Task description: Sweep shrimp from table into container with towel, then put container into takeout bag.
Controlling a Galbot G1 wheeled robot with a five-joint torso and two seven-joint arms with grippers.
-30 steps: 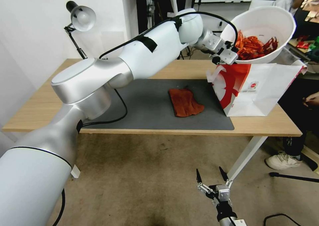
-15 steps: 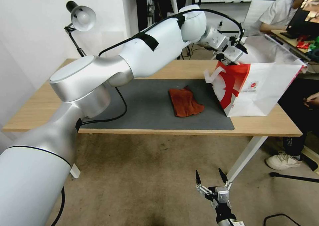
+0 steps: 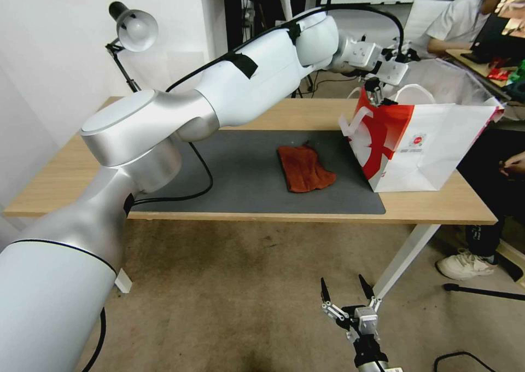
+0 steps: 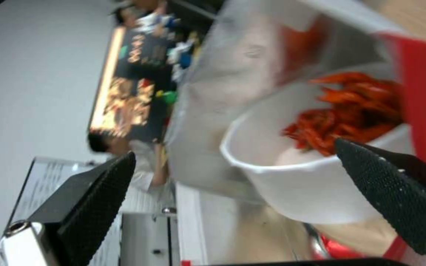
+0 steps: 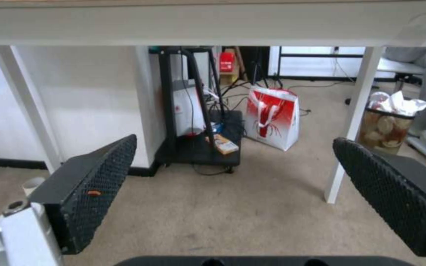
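Left gripper [image 3: 380, 90] is up over the near top corner of the takeout bag [image 3: 432, 147], fingers spread wide with nothing between them. In the left wrist view the two black textured pads [image 4: 100, 195] sit far apart, and just past them the white container [image 4: 316, 184] is down inside the bag's foil lining, tilted, with the red-orange shrimp [image 4: 351, 114] piled in it. Container isn't touching either pad as far as I can tell.

Below and back toward the robot from that gripper, the rust-red towel [image 3: 304, 168] lies rumpled on the dark grey mat [image 3: 240, 180], just beside the bag's red side panel, not touching it. Bag stands upright at the right end of the wooden table [image 3: 65, 175], white loop handles sticking up.

Right gripper [image 3: 344, 292] is parked low in front of the table, over the carpet, fingers open too and empty.
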